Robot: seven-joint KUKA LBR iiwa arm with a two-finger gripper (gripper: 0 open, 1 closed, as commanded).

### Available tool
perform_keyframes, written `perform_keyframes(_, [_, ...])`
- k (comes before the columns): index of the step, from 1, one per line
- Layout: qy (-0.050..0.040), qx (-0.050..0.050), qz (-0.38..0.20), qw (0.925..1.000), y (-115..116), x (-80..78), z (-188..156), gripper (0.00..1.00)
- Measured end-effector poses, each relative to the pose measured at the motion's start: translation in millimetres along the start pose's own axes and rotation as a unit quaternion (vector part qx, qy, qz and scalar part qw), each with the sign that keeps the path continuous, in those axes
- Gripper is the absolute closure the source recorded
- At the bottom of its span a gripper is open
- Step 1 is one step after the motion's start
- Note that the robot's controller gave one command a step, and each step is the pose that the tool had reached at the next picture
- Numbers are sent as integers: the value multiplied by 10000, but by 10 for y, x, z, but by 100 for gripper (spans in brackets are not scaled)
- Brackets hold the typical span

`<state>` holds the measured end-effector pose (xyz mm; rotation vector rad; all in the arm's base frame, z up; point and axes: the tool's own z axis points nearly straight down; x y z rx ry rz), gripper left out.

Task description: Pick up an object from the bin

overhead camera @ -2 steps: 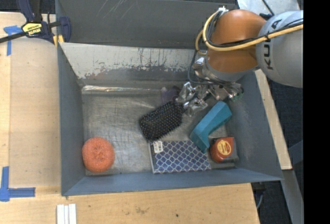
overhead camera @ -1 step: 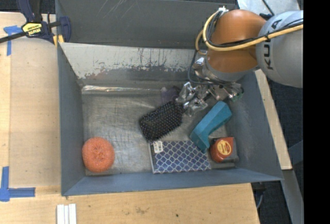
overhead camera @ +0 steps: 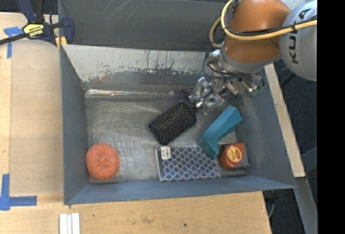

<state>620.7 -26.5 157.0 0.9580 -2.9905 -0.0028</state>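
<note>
My gripper (overhead camera: pixel 202 98) hangs low over the back right part of the bin, its metal fingertips right at the upper end of a black mesh brush-like thing (overhead camera: pixel 172 122) that lies slanted in the middle. Nothing shows between the fingers. Just right of the fingertips lies a teal block (overhead camera: pixel 220 129), tilted, touching a small jar with a red-orange lid (overhead camera: pixel 232 156) in the front right corner.
A flat packet with a blue and white lattice pattern (overhead camera: pixel 187 163) lies along the front wall. An orange scrubby ball (overhead camera: pixel 102 161) sits in the front left corner. The arm with its orange cover reaches in over the right rim.
</note>
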Motion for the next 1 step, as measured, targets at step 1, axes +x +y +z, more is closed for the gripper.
perform_keyframes(1, [-2,7,7,10000,8,74,-639,100])
